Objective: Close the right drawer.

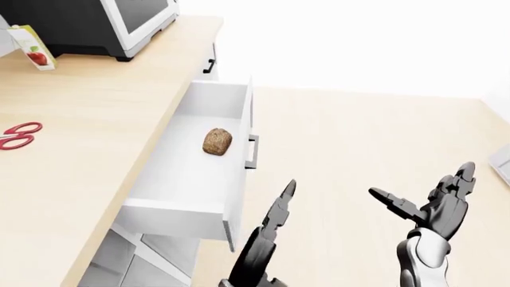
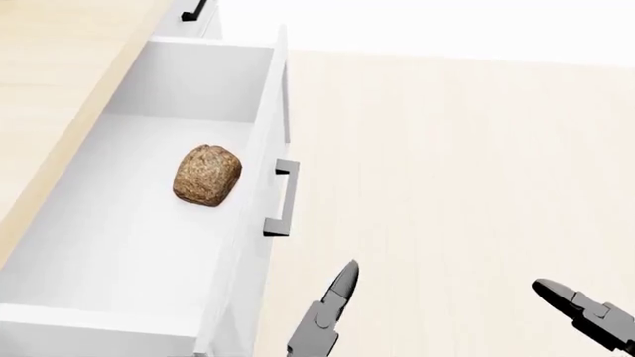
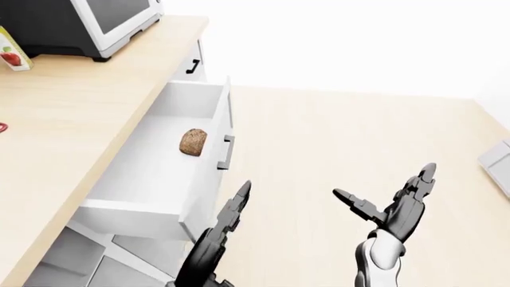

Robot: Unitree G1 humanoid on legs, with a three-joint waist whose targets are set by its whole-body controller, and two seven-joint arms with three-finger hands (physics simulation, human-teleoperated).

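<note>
Looking down on the right drawer (image 1: 191, 179): smooth white box, pulled fully out from under the light wood counter (image 1: 88, 119), long axis running top-to-bottom of the left-eye view, front panel w/ dark bar handle (image 1: 252, 153) facing view right. A rough brown lumpy roll (image 2: 208, 175) sits inside, near the front panel. My left hand (image 1: 279, 212), dark and ribbed, is extended flat w/ fingers straight, holding nothing, just right of the drawer front, below the handle, not touching. My right hand (image 1: 434, 203) is spread wide, empty, well apart over bare pale plank floor (image 1: 342, 137). Red scissors (image 1: 20, 134) and a microwave (image 1: 95, 24) are on the counter.
</note>
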